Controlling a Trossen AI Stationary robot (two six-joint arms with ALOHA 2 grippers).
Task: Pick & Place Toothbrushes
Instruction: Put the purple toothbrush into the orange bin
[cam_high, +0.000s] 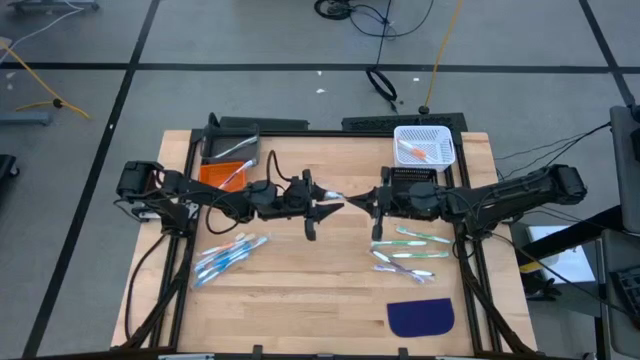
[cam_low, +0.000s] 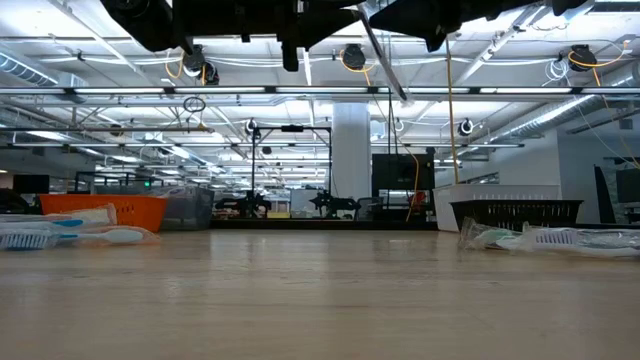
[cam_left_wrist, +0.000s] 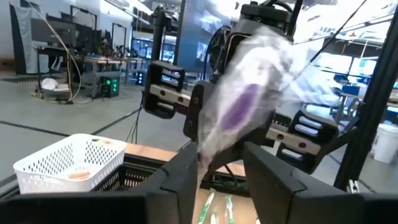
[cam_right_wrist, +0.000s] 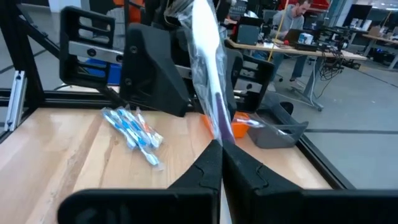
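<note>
both arms are reaching inward above the middle of the table, raised well off the surface, their wrists pointing at each other. the left gripper (cam_high: 322, 207) is sitting just left of centre, its two fingers (cam_left_wrist: 186, 171) standing apart. the right gripper (cam_high: 362, 199) is facing it from just right of centre, its fingers (cam_right_wrist: 214, 165) pressing together on a wrapped toothbrush (cam_right_wrist: 208, 74) that is spanning the gap between them.
</note>
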